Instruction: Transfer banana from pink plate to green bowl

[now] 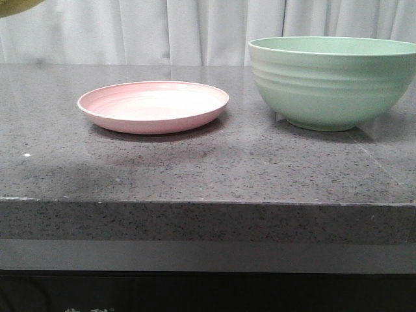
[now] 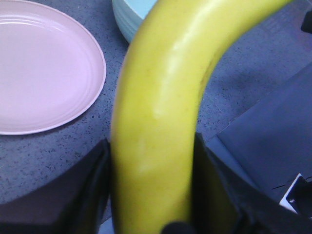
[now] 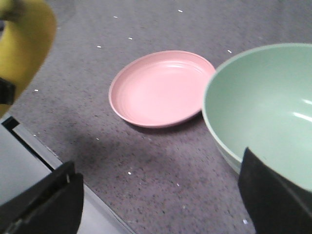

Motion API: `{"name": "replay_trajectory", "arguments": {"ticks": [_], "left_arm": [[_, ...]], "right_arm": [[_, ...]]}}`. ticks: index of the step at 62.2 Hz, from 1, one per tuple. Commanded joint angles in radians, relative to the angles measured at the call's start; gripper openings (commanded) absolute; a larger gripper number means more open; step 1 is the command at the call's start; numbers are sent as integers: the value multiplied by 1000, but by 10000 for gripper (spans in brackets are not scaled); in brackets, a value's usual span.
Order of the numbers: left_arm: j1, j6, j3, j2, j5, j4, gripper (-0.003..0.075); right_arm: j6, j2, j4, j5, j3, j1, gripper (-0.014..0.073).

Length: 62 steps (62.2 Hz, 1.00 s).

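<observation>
My left gripper (image 2: 153, 195) is shut on the yellow banana (image 2: 161, 107) and holds it high above the table, left of the plate. A sliver of the banana shows at the front view's top left corner (image 1: 16, 5) and in the right wrist view (image 3: 24, 44). The pink plate (image 1: 153, 106) lies empty on the table; it also shows in the left wrist view (image 2: 44, 68) and the right wrist view (image 3: 161, 87). The green bowl (image 1: 331, 81) stands to its right, empty inside (image 3: 273, 107), with its rim in the left wrist view (image 2: 134, 14). My right gripper (image 3: 161, 195) is open and empty, above the table's front edge beside the bowl.
The grey speckled table (image 1: 208, 169) has a front edge (image 1: 208, 203) that drops to a lower ledge. White curtains (image 1: 195, 26) hang behind the table. Neither arm shows in the front view.
</observation>
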Motion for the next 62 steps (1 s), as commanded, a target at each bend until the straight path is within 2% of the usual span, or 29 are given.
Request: {"name": "replay_trajectory", "arguments": {"ticks": [1, 15, 29, 32, 62], "left_arm": [[-4, 3, -32, -15, -61, -54, 223], [-4, 3, -32, -15, -61, -54, 223], [-4, 3, -32, -15, -61, -54, 223], [-4, 3, -32, -15, -62, -54, 223], [-4, 3, -32, -15, -63, -54, 223]], "right_arm": [[-246, 48, 214, 23, -35, 1, 654], [-652, 171, 519, 117, -35, 76, 654], [-903, 281, 751, 124, -35, 200, 654], [-929, 303, 794, 129, -35, 220, 654], [-910, 555, 793, 269, -226, 327, 654]]}}
